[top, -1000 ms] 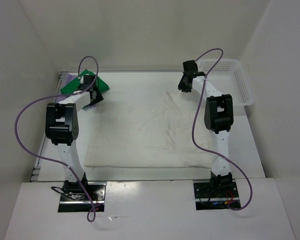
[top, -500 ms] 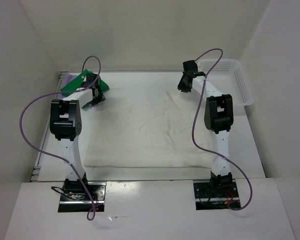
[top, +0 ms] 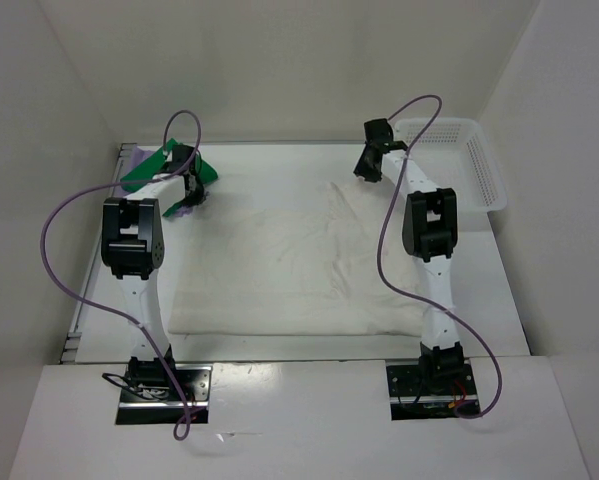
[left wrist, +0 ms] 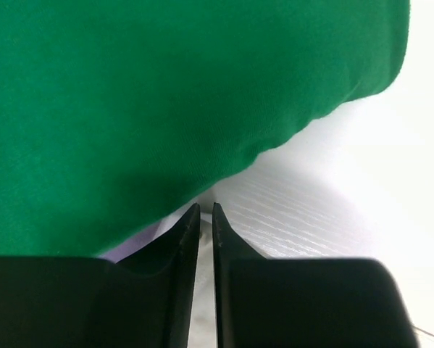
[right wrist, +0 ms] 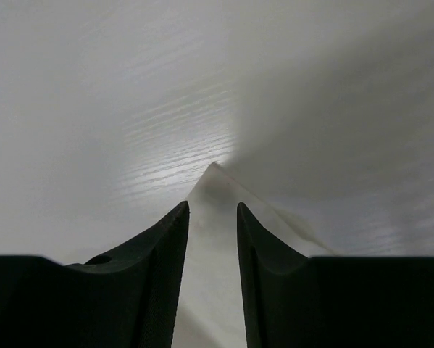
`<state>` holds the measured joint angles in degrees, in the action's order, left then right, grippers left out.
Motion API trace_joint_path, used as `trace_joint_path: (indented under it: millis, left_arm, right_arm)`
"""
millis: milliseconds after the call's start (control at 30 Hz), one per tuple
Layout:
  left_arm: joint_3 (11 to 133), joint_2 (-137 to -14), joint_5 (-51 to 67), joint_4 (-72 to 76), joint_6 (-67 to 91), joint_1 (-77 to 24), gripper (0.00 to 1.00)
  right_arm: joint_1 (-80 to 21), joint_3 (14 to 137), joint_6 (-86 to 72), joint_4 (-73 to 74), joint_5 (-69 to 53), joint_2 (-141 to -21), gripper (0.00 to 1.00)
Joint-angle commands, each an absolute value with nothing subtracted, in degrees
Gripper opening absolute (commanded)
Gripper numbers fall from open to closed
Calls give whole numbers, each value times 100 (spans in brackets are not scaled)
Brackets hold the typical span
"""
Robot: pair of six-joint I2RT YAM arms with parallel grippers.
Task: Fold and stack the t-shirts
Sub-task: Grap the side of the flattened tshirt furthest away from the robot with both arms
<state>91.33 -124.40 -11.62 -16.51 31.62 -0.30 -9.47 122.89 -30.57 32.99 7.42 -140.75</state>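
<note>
The cream-white t-shirt (top: pixel 299 260) lies spread flat over the middle of the table. The green t-shirt (top: pixel 144 170) sits folded at the far left on the lavender t-shirt (top: pixel 129 152), of which only an edge shows. My left gripper (top: pixel 186 200) is at the white shirt's far left corner, right beside the green shirt (left wrist: pixel 166 101). Its jaws are pinched to a thin slit with cream cloth (left wrist: pixel 205 290) in it. My right gripper (top: pixel 367 172) is partly open at the white shirt's far right corner (right wrist: pixel 213 239), which peaks up between the fingers.
A white mesh basket (top: pixel 469 165) stands at the far right, just behind the right arm. White walls close in the table at the back and on both sides. Purple cables loop off both arms.
The left arm's elbow has swung inward and its gripper has nearly closed. The right gripper has shifted slightly down at the shirt corner.
</note>
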Motion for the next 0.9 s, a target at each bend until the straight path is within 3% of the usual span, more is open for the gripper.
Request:
trace_joint_path:
  millis: [0, 167, 333, 500, 767, 867]
  left_arm:
    - [8895, -12261, -1107, -1688, 3111, -44, 18]
    - [8771, -12208, -1107, -1626, 3111, -44, 10]
    - [8710, -12155, -1055, -1573, 3164, -44, 3]
    - [8526, -11963, -940, -1468, 3217, -44, 2]
    - [8113, -11374, -888, -1301, 3322, -44, 0]
    - [8060, -11189, -888, -1301, 3322, -44, 0]
  right_arm:
    - [-905, 12892, -2944, 3629, 905, -14343, 39]
    - [-905, 13709, -2892, 3963, 958, -14826, 46]
    - [-905, 14019, -2839, 4192, 1133, -15011, 46]
    - [-905, 14352, -2786, 4254, 1195, -15248, 50]
    - [-905, 14616, -2786, 4438, 1195, -15434, 50]
    - [-905, 14616, -2786, 4491, 1046, -15434, 43]
